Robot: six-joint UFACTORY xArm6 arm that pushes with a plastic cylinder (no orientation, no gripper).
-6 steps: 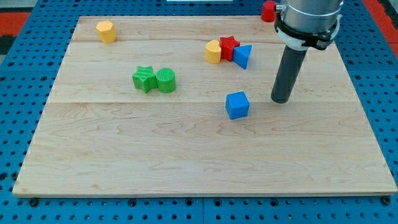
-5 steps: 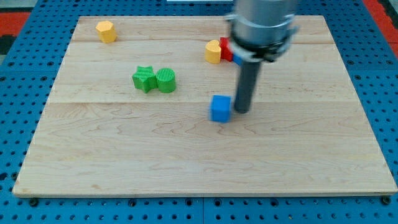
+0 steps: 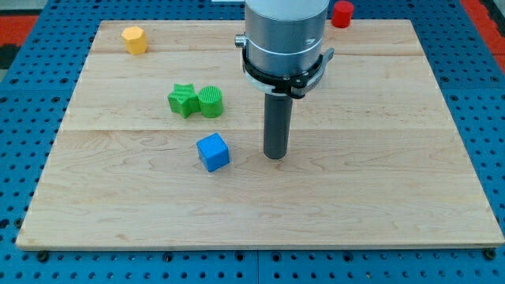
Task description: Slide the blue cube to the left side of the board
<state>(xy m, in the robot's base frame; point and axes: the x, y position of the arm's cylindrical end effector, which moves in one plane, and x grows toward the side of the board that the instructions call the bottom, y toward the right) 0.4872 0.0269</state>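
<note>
- A pale wooden table fills most of the view, resting on a blue pegboard that shows past every edge.
- The blue cube sits a little left of the table's middle, turned slightly askew, touching nothing.
- My tip rests on the wood to the view's right of the blue cube, near it but with a clear gap between them.
- The arm carries no jaws; it ends in a plain dark rod under a wide grey collar, which hides the upper middle of the table.
- To the view's left of the blue cube, bare wood runs unbroken to the table's left edge.
- The strip toward the view's bottom edge is bare wood too, as is the right half below the collar.
- A green star and a green cylinder stand touching side by side, above the blue cube and slightly left.
- A yellow block, shape unclear, sits near the top-left corner, just inside the edges.
- A red block shows at the table's top edge, right of the arm.
</note>
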